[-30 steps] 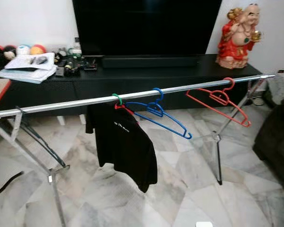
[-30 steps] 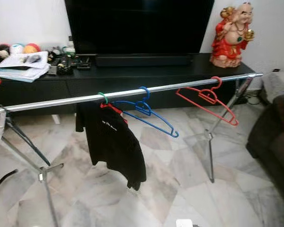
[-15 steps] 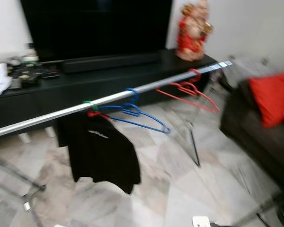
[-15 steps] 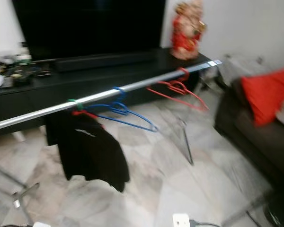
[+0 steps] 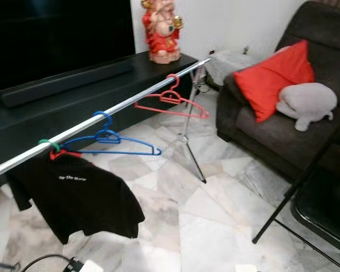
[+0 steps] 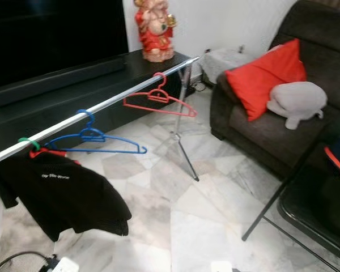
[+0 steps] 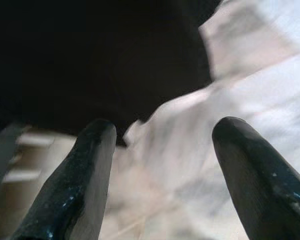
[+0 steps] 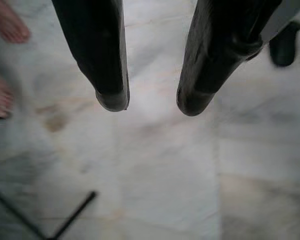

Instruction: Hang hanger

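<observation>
A silver clothes rail (image 5: 130,98) runs across the room in front of a black TV cabinet (image 5: 73,90). On it hang a red hanger (image 5: 171,105), a blue hanger (image 5: 105,139), and a green-hooked hanger (image 5: 48,145) carrying a black T-shirt (image 5: 79,204). My left gripper (image 7: 162,145) is open, with blurred marble floor and a dark shape beyond its fingers. My right gripper (image 8: 147,102) is open over the marble floor, holding nothing.
A dark sofa (image 5: 277,133) with a red cushion (image 5: 275,76) and a grey plush toy (image 5: 306,105) stands at the right. A black folding chair frame (image 5: 306,192) is at the near right. A red figurine (image 5: 161,28) sits on the cabinet. A person's bare feet (image 8: 5,30) are near my right gripper.
The camera has swung to the right: the rail and hangers shifted left in view, and the sofa, cushion and chair have come into sight. The hangers stay on the rail.
</observation>
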